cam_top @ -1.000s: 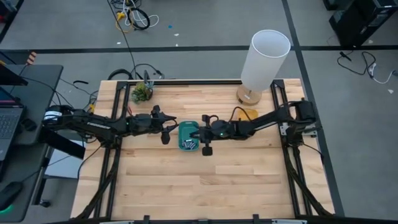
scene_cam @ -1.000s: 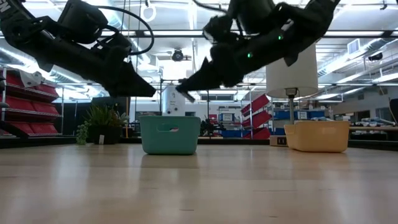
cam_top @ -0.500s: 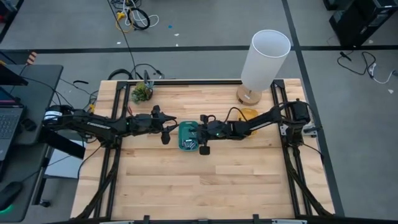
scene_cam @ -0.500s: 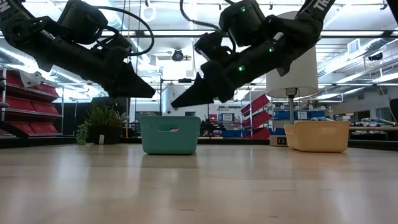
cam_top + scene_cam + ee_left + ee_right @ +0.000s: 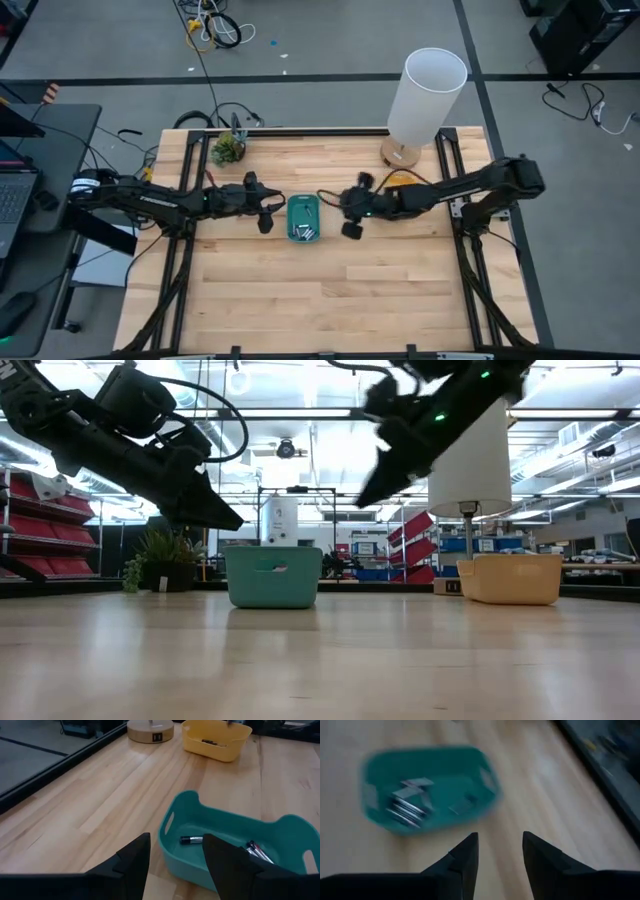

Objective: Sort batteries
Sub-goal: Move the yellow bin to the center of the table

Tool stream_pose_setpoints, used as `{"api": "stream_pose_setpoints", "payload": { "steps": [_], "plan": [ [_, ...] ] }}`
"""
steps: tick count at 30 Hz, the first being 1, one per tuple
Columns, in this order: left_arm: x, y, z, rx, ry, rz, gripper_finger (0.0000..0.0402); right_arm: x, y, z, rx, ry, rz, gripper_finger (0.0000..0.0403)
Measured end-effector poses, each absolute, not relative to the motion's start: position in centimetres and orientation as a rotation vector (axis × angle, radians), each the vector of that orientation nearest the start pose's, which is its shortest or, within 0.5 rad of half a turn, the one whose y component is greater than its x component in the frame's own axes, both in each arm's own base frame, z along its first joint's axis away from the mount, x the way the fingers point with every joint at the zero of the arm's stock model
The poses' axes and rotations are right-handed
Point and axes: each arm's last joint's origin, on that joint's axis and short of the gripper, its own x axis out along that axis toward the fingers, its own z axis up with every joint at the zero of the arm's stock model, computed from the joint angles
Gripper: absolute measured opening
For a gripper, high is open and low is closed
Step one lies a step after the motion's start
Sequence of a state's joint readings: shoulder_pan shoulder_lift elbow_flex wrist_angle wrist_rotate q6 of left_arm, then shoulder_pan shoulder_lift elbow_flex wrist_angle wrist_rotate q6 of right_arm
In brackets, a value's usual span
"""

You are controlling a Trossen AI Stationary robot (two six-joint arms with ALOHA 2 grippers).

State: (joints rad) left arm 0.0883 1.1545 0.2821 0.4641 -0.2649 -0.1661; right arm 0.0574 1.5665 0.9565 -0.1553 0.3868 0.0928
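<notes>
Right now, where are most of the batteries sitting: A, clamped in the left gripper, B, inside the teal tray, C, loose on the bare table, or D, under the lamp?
B: the left wrist view shows the batteries lying on the floor of the teal tray, and the left gripper holds nothing.

Left claw [image 5: 172, 857] parted, empty; right claw [image 5: 499, 851] parted, empty, raised.

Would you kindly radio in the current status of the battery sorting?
Left gripper open, empty, beside teal tray. Right gripper open, empty, between teal tray and yellow tray. Batteries in teal tray. Nothing in the way.
</notes>
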Motion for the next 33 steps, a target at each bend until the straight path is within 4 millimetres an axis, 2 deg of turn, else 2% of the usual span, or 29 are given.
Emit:
{"api": "stream_pose_setpoints", "payload": {
  "steps": [8,15,20,29,33],
  "plan": [
    [20.4,2.1,15.8,-0.122,0.379,0.361,0.0197,25.3,0.5,23.8,0.032,0.914,-0.718,0.0135],
    [20.4,1.5,15.8,-0.115,0.38,0.339,0.0197,20.2,0.0,24.8,0.203,1.031,-1.005,0.0134],
    [20.4,1.2,15.8,-0.11,0.381,0.324,0.0197,19.0,0.0,24.6,0.331,1.064,-1.106,0.0134],
    [20.4,0.6,15.7,-0.098,0.388,0.304,0.0197,17.4,-0.9,21.2,0.524,1.205,-1.154,0.0109],
    [20.4,0.4,15.6,-0.092,0.407,0.295,0.0197,17.0,-1.5,20.5,0.629,1.161,-1.114,0.0101]
  ]
}}
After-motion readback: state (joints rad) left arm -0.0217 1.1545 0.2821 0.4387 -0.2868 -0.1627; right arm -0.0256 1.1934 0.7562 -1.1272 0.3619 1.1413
